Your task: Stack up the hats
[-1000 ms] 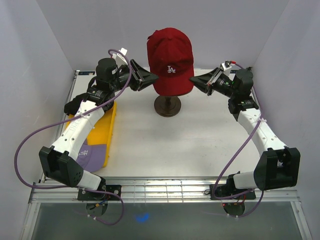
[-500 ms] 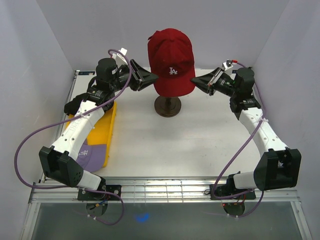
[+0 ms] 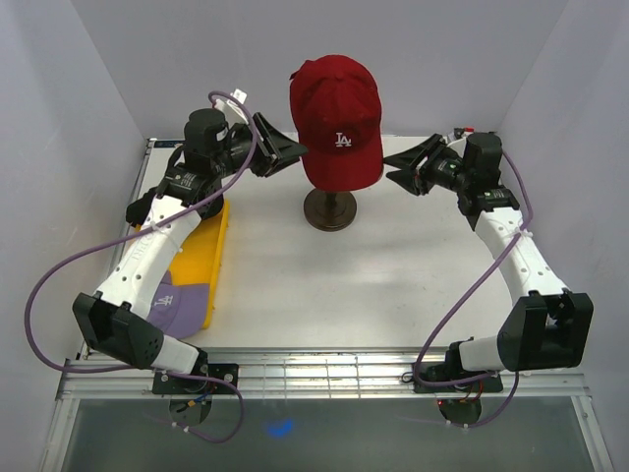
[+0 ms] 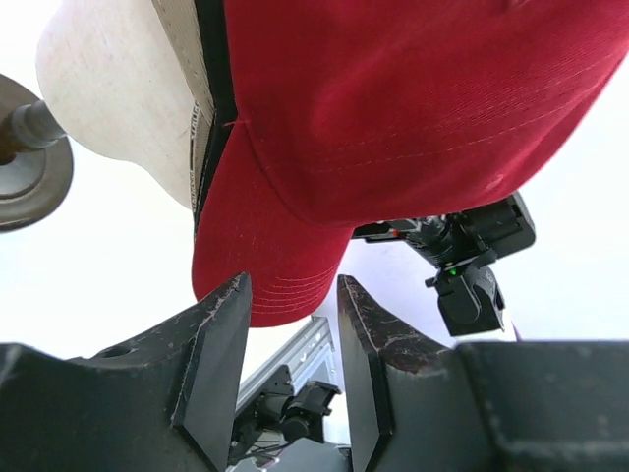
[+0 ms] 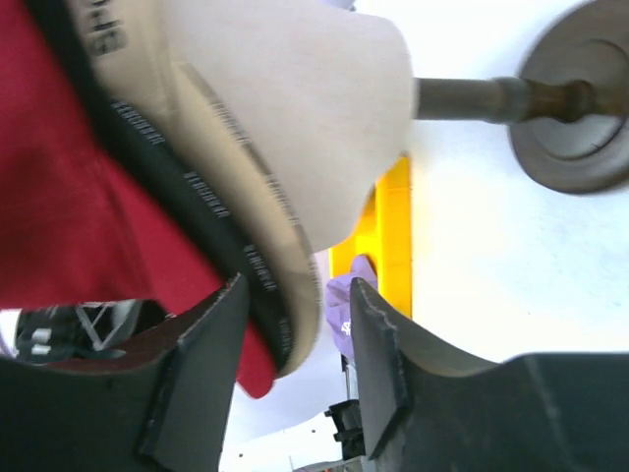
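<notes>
A red cap with a white LA logo [image 3: 336, 118] sits on top of the cream mannequin head on its dark round stand [image 3: 329, 208]. In the left wrist view the red cap [image 4: 413, 98] covers black and tan cap edges [image 4: 204, 108] on the head [image 4: 118, 88]. My left gripper [image 3: 295, 154] is open and empty beside the cap's left side, its jaws [image 4: 292, 295] just under the red brim. My right gripper [image 3: 391, 167] is open at the cap's right side; the layered cap rims [image 5: 246, 265] show just past its fingertips [image 5: 295, 295]. A lavender cap [image 3: 177, 300] lies on the yellow tray.
The flat yellow tray [image 3: 211, 246] lies along the table's left side under my left arm. It also shows in the right wrist view [image 5: 391, 246] behind the head. White walls close in the table on the left, back and right.
Both grippers have drawn slightly away from the red cap. The right wrist has turned and shifted a little right. The cap stack has not moved.
</notes>
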You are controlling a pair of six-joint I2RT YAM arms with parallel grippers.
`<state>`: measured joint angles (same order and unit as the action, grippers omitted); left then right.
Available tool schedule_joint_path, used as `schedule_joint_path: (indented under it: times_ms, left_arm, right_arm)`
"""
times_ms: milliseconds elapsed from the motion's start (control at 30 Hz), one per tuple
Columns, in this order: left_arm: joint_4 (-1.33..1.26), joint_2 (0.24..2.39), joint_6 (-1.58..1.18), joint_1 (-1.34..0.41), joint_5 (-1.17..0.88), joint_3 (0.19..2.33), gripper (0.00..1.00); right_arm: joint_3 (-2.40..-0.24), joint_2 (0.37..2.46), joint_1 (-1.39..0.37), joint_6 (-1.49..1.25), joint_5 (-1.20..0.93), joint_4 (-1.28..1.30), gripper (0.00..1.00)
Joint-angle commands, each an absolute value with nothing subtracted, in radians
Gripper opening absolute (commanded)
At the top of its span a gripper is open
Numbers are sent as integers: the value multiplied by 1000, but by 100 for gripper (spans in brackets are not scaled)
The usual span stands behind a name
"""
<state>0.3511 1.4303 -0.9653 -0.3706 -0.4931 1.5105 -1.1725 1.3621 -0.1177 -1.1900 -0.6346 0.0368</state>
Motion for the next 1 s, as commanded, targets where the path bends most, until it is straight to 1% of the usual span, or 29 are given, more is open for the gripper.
schedule_joint_path:
  times_ms: [0,33,200,300,400,433,500,533,600,667,700,800,967]
  left_arm:
    - [426,1370,-894,-376,-451,1585,51]
    - [440,1364,-885,-374,-443,1594,51]
    - [546,1318,-824,-365,-373,1617,51]
    - [647,1266,-763,-347,-253,1626,51]
    - [769,1224,-716,-322,-73,1638,51]
    - [797,1215,-712,-312,30,1623,51]
    - [854,1189,-710,-287,112,1592,52]
    - [868,1178,-725,-267,194,1544,58]
    - [868,1157,-735,-221,247,1484,66]
    - [835,1126,-750,-190,308,1393,79]
    - [819,1123,-747,-140,313,1373,83]
    - [772,1166,-733,-33,339,1353,88]
    - [744,1351,-732,-2,521,1426,94]
  right_arm:
    - [-1219,1356,-110,-1140,-597,130,54]
    - [-1230,1351,-110,-1138,-597,135,57]
    - [-1246,1309,-101,-1137,-601,137,64]
    - [-1226,1258,-84,-1123,-612,133,68]
    - [-1184,1192,-72,-1068,-617,133,69]
    - [-1171,1172,-74,-1049,-623,136,70]
    - [-1093,1097,-74,-996,-617,133,70]
    - [-1059,1069,-74,-980,-612,133,72]
    - [-962,997,-72,-930,-615,130,73]
    - [-907,957,-74,-891,-635,129,74]
    - [-852,948,-74,-865,-649,120,74]
    - [-738,930,-74,-848,-713,43,74]
    - [-695,963,-74,-758,-784,32,74]
